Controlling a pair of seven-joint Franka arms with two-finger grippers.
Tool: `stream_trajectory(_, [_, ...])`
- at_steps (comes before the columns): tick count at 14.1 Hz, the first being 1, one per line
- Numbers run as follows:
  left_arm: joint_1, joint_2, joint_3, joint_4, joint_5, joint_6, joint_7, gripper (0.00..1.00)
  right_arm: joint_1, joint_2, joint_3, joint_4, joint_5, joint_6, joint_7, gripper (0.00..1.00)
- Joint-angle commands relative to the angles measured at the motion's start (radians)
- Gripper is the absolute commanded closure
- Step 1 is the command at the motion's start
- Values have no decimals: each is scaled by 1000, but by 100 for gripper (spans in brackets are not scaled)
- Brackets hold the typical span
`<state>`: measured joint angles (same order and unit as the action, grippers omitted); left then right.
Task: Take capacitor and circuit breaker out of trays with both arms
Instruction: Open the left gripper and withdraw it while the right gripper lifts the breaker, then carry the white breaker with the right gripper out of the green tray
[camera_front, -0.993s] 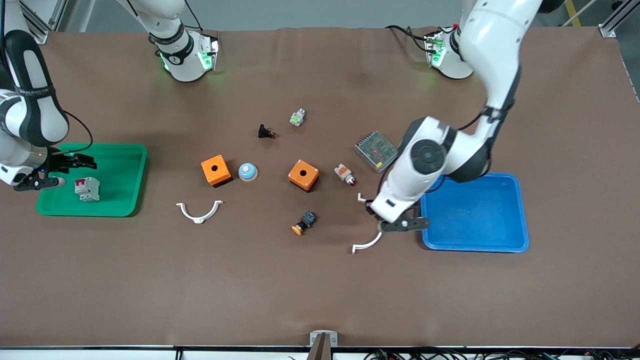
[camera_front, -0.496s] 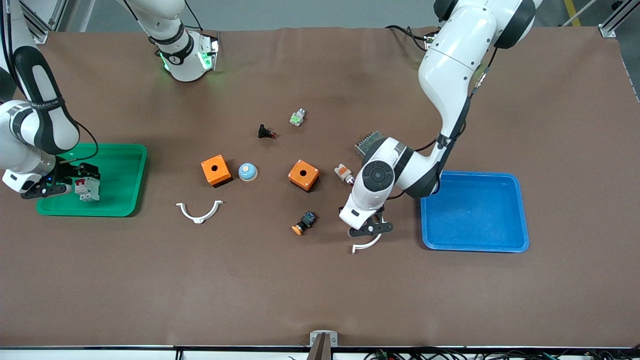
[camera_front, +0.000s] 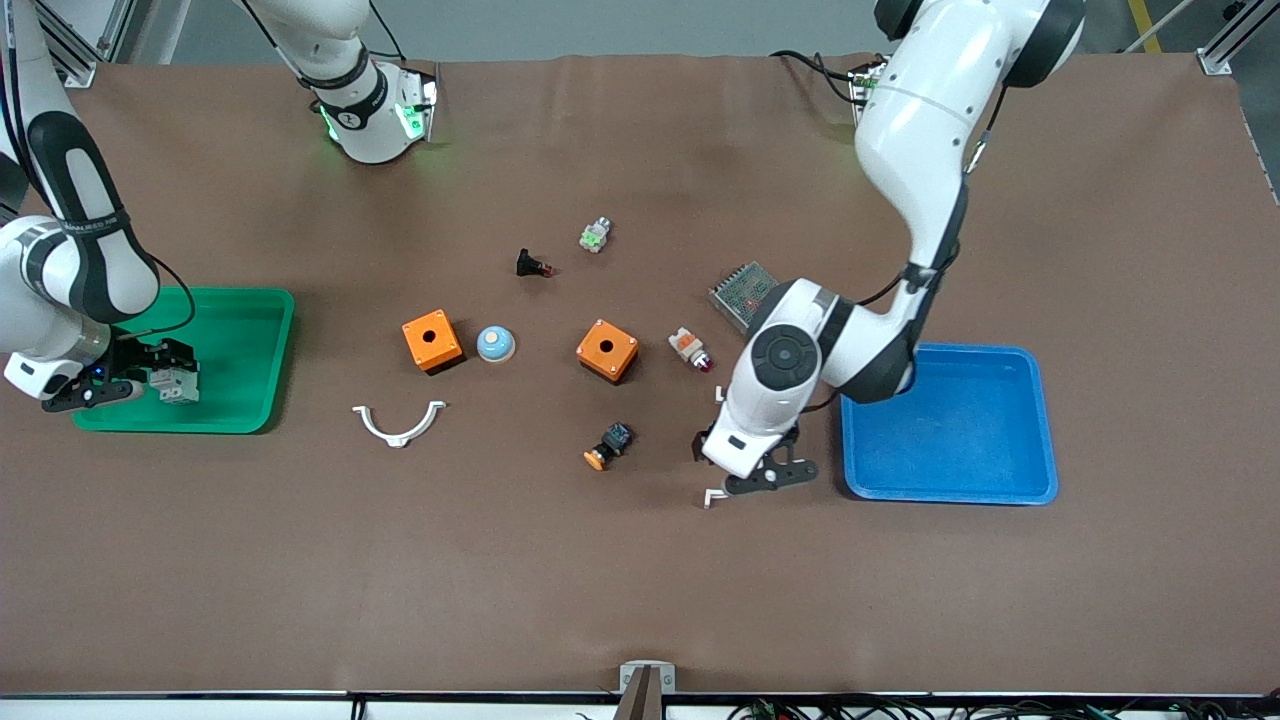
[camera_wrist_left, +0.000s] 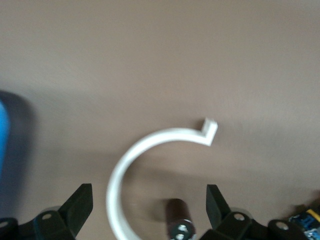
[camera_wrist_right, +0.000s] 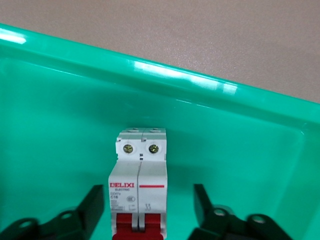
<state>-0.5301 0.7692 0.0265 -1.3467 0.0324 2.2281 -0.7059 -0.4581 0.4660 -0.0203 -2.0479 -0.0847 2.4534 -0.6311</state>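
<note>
Only the left wrist view shows the capacitor (camera_wrist_left: 178, 222) on the tabletop (camera_wrist_left: 150, 60) between the released left end effector's (camera_wrist_left: 149, 197) fingers, at three o'clock from the orange-capped button (camera_front: 606, 447), while the right end effector (camera_wrist_right: 149, 196), likewise released, straddles the breaker (camera_wrist_right: 138, 192) in the green tray (camera_wrist_right: 240, 150).

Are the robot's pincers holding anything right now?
No. The right pincer is open around the breaker in the green tray; the left pincer is open over the capacitor.
</note>
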Motion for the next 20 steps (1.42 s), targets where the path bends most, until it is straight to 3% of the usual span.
stream_trajectory(1, [66, -161, 27, -35, 20, -100, 77, 0, -14, 13, 13, 18, -15, -2, -13, 41])
stream_trajectory(4, [162, -276, 30, -34, 21, -206, 210, 0, -8, 13, 14, 34, -15, -10, -15, 67])
stream_trajectory(7, [254, -388, 29, -34, 21, -342, 378, 0, -4, 3, 16, 44, -15, -16, -18, 73])
stream_trajectory(9, [312, -468, 27, -35, 20, -427, 517, 0, 7, -29, 17, 75, -15, -75, -15, 73])
stream_trajectory(12, [396, -557, 20, -38, 1, -548, 676, 0, 82, -133, 19, 176, -9, -358, 26, 73])
stream_trajectory(16, [465, -665, -19, -118, -48, -613, 694, 0, 274, -191, 20, 346, -3, -727, 357, 70])
stream_trajectory(20, [574, -734, -155, -207, -40, -620, 655, 0, 510, -199, 19, 370, 104, -768, 667, 70])
